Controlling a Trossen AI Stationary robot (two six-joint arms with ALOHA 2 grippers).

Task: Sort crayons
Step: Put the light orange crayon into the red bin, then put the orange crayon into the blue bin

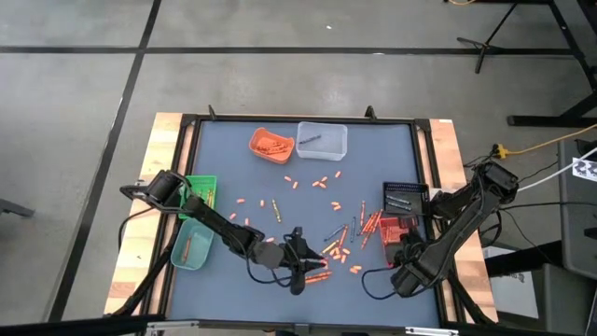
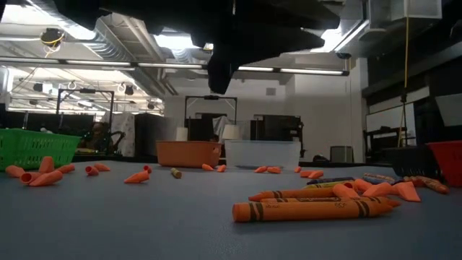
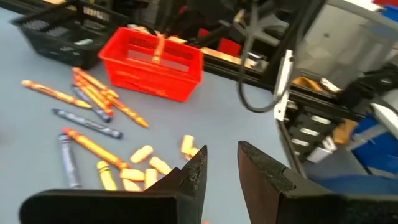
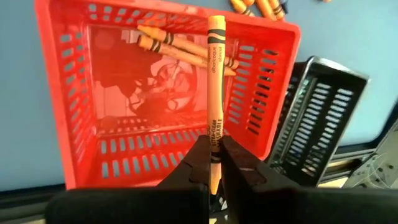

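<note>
The right pincer [image 4: 213, 163] is clamped on an orange crayon [image 4: 214, 93], holding it over the red basket [image 4: 62, 93] (two more orange crayons lie inside) at the counter's [image 1: 233, 168] right edge, beside a black basket [image 4: 323, 112]. The left pincer [image 3: 221, 171] hovers near the counter's front middle, fingers narrowly parted and holding nothing, above the scattered crayons [image 3: 93, 102]. Farther back sit an orange tray [image 1: 271, 144] and a clear tray [image 1: 323, 139].
</note>
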